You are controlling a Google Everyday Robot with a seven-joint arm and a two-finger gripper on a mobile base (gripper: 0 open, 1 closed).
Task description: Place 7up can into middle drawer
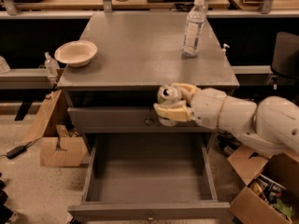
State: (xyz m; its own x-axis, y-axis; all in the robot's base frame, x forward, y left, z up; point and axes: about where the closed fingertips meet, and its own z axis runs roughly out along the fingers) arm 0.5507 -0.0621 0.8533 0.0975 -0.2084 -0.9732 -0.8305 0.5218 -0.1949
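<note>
Here, the cream two-finger gripper was closed around the small silver-white aluminium 7up can, holding it in front of the grey upper drawer front, just past the grey worktop edge. Directly below, the wide grey middle drawer stood pulled open.

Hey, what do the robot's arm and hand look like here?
The hand, above the open middle drawer, has stubby cream-yellow fingers. Behind it the arm is smooth off-white, built of rounded, bulging segments. No cables show.
</note>
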